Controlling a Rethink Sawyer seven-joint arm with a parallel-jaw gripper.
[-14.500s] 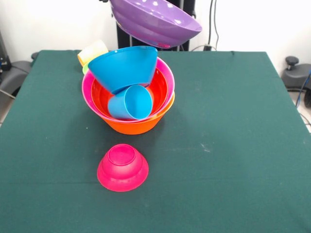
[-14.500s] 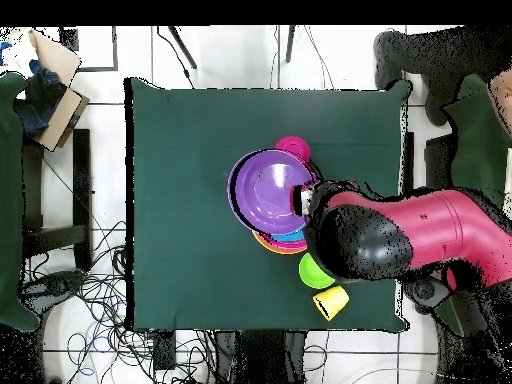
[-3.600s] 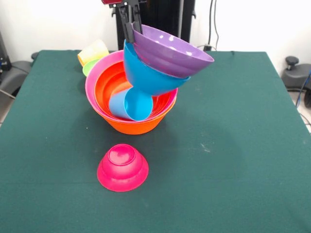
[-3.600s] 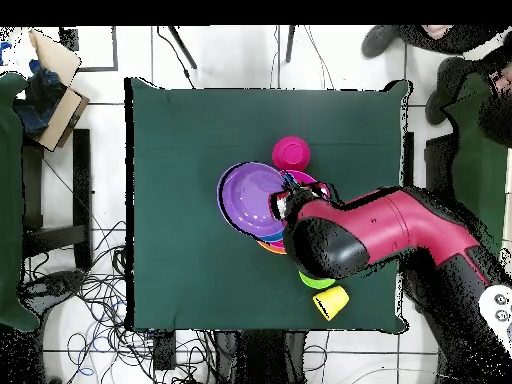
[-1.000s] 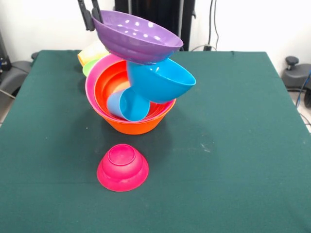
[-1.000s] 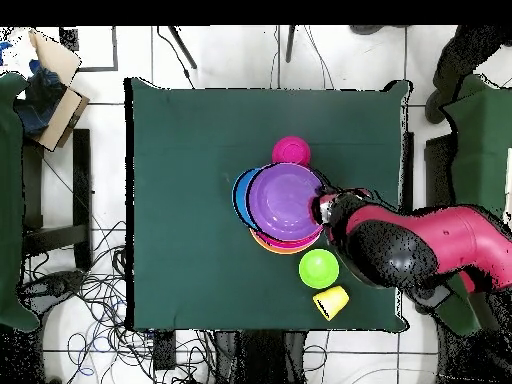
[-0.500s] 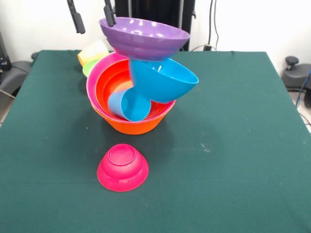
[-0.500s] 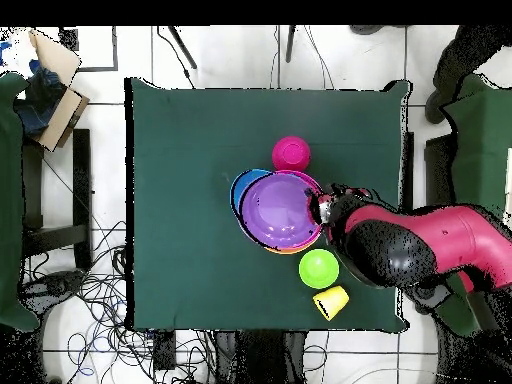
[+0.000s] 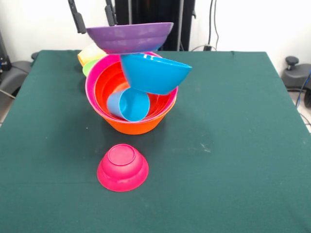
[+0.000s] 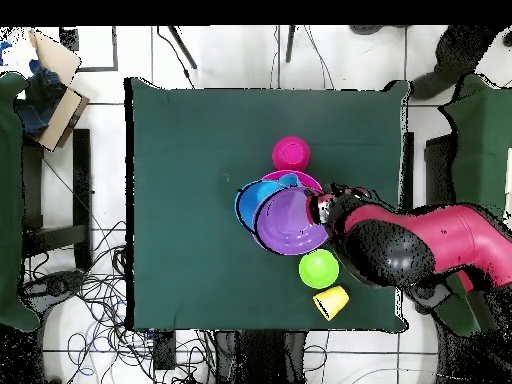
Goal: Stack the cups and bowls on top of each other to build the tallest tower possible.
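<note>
Gripper point(image 9: 94, 18) released, fingers spread, upper part cut off at top; glossy purple plastic bowl point(image 9: 129, 37) perched level on tilted blue plastic bowl point(image 9: 154, 73); both atop nested pink-and-orange tower point(image 9: 133, 121) mid-table; light blue tumbler point(image 9: 128, 104) lying inside; magenta bowl point(image 9: 122, 167) inverted nearer.

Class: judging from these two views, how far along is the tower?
Done: orange, pink and red-orange bowls nested; blue bowl and purple bowl perched above. In hand: nothing; the gripper is open. Left: magenta bowl, green bowl, yellow cup; the blue cup lies sideways inside.
</note>
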